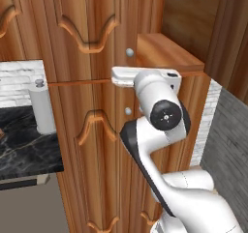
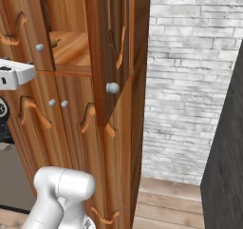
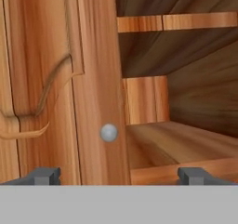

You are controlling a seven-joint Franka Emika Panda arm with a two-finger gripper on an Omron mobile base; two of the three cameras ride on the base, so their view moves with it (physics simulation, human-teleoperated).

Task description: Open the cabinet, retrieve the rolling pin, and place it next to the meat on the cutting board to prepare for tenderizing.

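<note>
- Cabinet [image 1: 92, 58]: right upper door [image 2: 111, 47] swung out, left upper door [image 3: 56, 88] closed, round knob [image 3: 109, 132] just ahead of gripper [image 3: 121, 175].
- Fingers [image 3: 44, 175] spread wide, holding nothing.
- Lower shelf [image 3: 186, 144]: end of an object visible by the left door's edge.

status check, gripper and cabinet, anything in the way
Gripper open, empty, facing the cabinet. Right upper door swung open, left upper door shut. On the visible shelf, what looks like the rolling pin's end shows from behind the left door. Nothing blocking.
</note>
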